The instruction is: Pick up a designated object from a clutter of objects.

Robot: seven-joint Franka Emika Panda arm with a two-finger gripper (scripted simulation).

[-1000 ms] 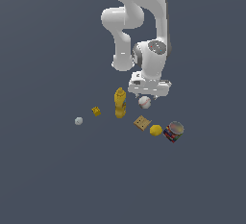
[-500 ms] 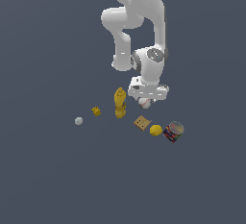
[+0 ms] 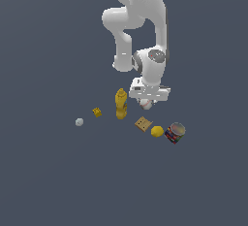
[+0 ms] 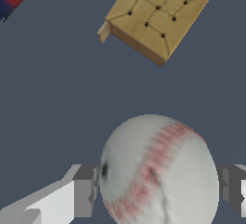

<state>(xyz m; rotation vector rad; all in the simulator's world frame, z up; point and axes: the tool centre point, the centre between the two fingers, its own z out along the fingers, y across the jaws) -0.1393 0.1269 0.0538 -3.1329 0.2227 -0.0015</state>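
The baseball [image 4: 158, 170] sits between the fingers [image 4: 84, 192] of the end effector [image 3: 147, 103], close by the yellow bottle [image 3: 120, 104]. The jaws stand spread, one at each flank of the ball, not yet clamped. To grasp well, close evenly across the ball's widest part, then lift straight up, clear of the wooden block and lemon [image 3: 157, 131].

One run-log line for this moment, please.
phase: pre-grasp | hand: open, straddling white red-stitched baseball | ball: not lifted
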